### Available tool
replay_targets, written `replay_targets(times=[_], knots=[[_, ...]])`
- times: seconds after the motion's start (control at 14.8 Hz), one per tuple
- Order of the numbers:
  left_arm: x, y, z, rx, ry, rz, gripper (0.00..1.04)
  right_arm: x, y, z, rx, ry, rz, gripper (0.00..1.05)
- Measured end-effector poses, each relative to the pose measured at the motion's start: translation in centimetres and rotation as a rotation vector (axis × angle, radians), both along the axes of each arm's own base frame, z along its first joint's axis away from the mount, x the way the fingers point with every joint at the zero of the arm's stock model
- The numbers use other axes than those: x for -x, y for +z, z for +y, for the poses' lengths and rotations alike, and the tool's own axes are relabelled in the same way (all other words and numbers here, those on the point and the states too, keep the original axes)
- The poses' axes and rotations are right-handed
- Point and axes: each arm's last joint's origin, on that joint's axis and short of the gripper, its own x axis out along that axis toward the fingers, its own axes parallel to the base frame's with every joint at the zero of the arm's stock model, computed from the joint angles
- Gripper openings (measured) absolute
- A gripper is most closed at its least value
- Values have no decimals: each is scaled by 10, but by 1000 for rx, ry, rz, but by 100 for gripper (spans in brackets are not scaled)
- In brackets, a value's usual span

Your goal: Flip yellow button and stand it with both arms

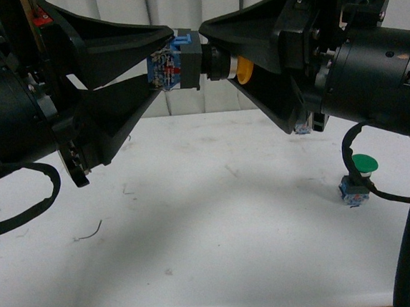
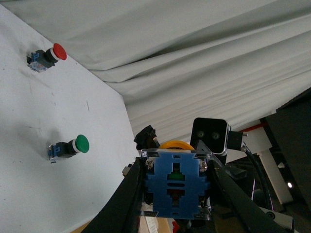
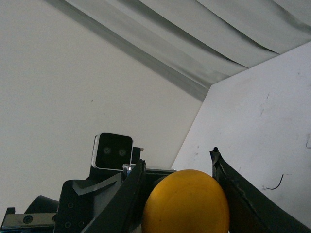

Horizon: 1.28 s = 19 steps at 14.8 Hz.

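The small yellow-capped push button with a blue boxy base [image 1: 191,65] hangs sideways in the air, upper middle of the front view, above the white counter [image 1: 197,226]. The left end effector [image 1: 159,60] squeezes its blue base. The right end effector [image 1: 224,57] squeezes its yellow cap end.

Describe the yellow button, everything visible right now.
The yellow button is held in the air above the white table, lying horizontal. Its rounded yellow-orange cap faces the robot's right. A silver and black neck joins a dark body and a blue plastic base with metal screw terminals at its corners. The left gripper clamps the base end, the right gripper the cap end. Nothing else touches it.
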Motion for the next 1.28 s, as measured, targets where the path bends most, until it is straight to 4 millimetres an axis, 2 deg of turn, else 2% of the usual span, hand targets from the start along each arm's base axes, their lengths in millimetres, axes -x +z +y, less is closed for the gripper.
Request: replay_targets(times=[0.07, 0.27, 0.41, 0.54, 0.74, 0.81, 1.01, 1.08, 1.15, 1.28], knots=[[0, 0, 0, 11, -4, 11, 32, 0, 1, 0, -13, 3, 13, 36], [0, 0, 0, 18, -5, 20, 34, 0, 1, 0, -17, 3, 19, 36], [0, -1, 0, 12, -5, 29, 55, 0, 1, 0, -12, 6, 7, 36], [0, -2, -1, 11, -5, 31, 69, 0, 1, 0, -10, 11, 3, 36], [-2, -2, 4, 12, 11, 32, 98, 0, 1, 0, -9, 13, 1, 36], [-4, -2, 10, 15, 33, 34, 98, -1, 1, -2, -9, 7, 1, 36], [-12, 8, 52, -2, 145, -20, 98, -6, 1, -15, -10, -32, 1, 36], [-6, 27, 75, -47, 213, -135, 98, -8, 1, -22, -13, -56, 5, 36], [11, 41, 98, -145, 276, -225, 98, -11, 3, -28, -20, -81, 6, 36], [50, 46, 126, -335, 325, -329, 98, -13, 5, -28, -25, -84, 1, 36]])
